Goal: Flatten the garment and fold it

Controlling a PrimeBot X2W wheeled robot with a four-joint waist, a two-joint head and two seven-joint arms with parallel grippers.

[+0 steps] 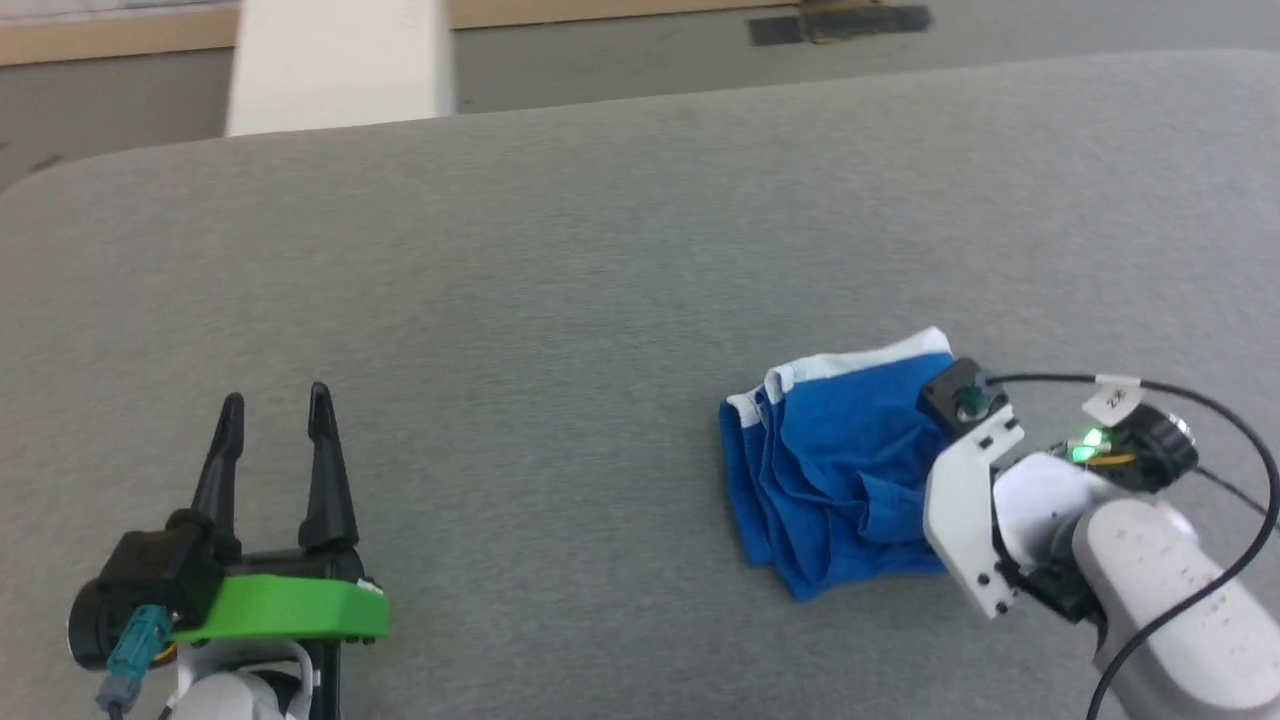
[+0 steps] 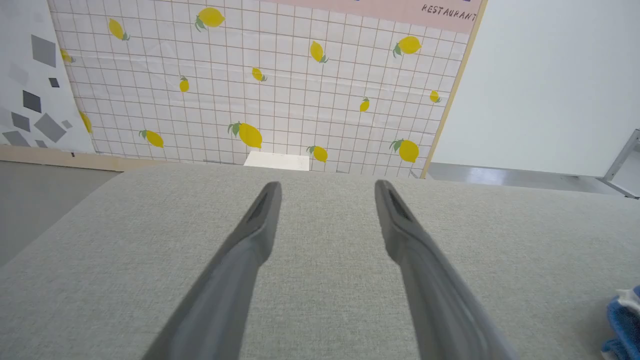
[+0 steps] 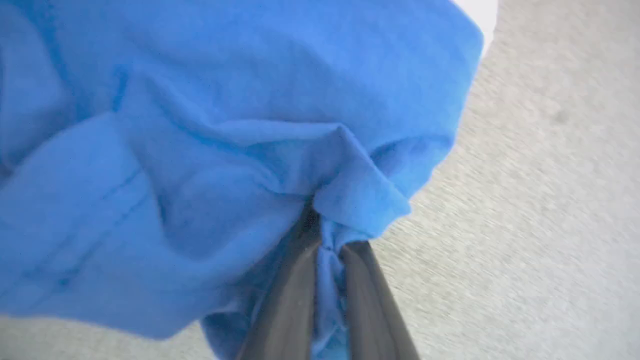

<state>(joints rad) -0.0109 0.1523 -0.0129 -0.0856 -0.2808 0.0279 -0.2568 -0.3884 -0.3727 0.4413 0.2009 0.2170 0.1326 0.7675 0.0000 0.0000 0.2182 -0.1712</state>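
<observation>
Garment: the garment [image 1: 830, 470] lies bunched on the grey table [image 1: 560, 260], to your right
Handling: likely light, soft, limp; you should take an edge or corner
Right hand: right gripper [image 3: 325, 235] pinched tight on a blue fold
Left hand: left gripper [image 1: 276, 395] spread wide, holding nothing, well apart from it

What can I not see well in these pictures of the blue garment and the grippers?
1. Right wrist view: the tips of the right gripper, buried in folds of the garment.
2. Head view: that gripper's fingers, hidden behind its white wrist mount.
3. Left wrist view: most of the garment, cut off at the lower right corner.
4. Head view: the garment's lower layers, covered by its upper folds.
</observation>
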